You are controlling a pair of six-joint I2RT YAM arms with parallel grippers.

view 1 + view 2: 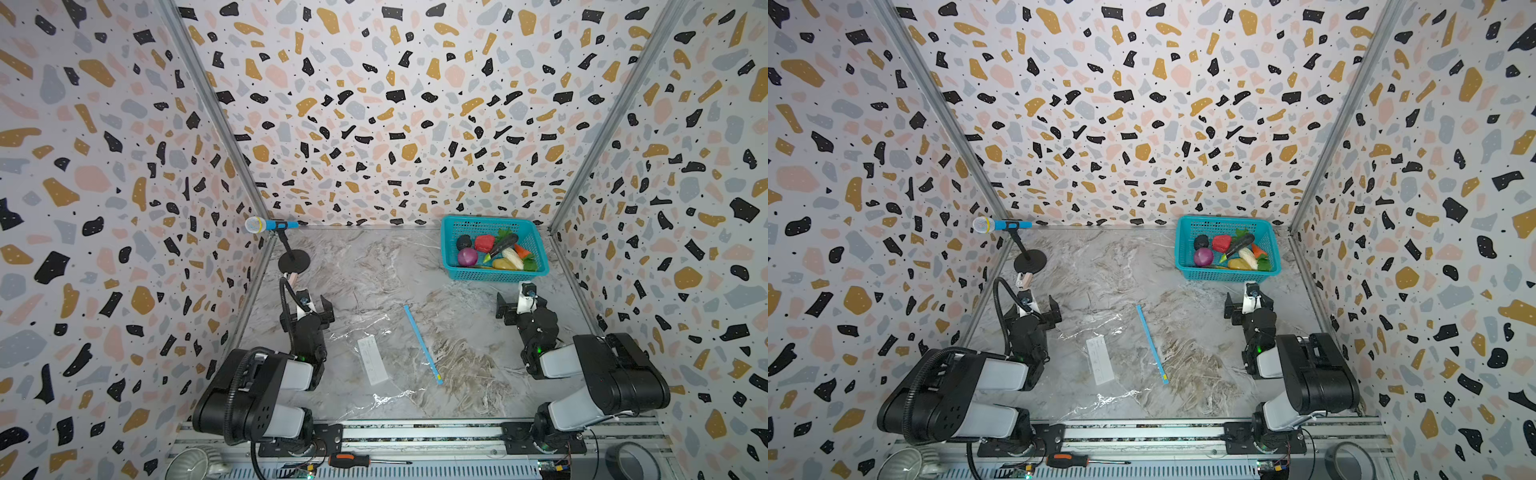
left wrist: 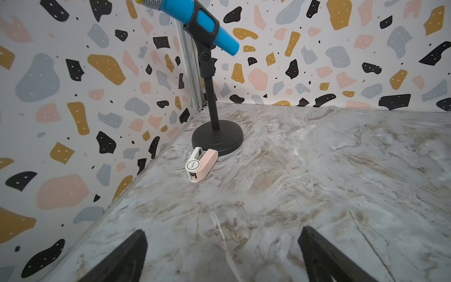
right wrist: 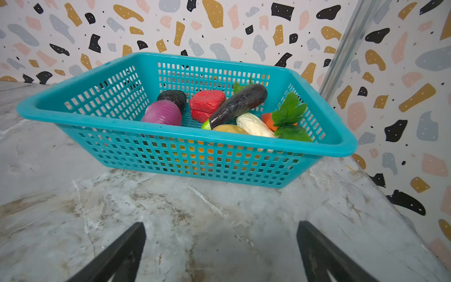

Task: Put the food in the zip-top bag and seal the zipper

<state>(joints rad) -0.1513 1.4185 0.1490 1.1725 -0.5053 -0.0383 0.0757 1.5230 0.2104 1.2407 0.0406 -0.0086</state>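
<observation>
The zip-top bag [image 1: 395, 365] [image 1: 1125, 353] lies flat and clear mid-table in both top views, with a white label [image 1: 372, 360]. Its light-blue zipper [image 1: 420, 340] [image 1: 1150, 340] runs along the right edge, the yellow slider [image 1: 439, 379] at the near end. The food [image 1: 494, 249] sits in a teal basket [image 3: 97, 121] at the back right: purple onion [image 3: 162, 113], red pepper [image 3: 207, 102], aubergine [image 3: 239, 102], white piece [image 3: 253, 125], carrot [image 3: 267, 119], greens [image 3: 289, 111]. My left gripper [image 1: 307, 311] [image 2: 223, 233] is open over bare table left of the bag. My right gripper [image 1: 524, 305] [image 3: 221, 225] is open, just short of the basket.
A blue microphone [image 1: 270, 225] on a black stand [image 2: 217, 136] occupies the back left corner, with a small pink-and-white device [image 2: 201, 164] against its base. Patterned walls close three sides. A screwdriver [image 1: 353, 460] and a tape roll [image 1: 631, 459] lie on the front rail.
</observation>
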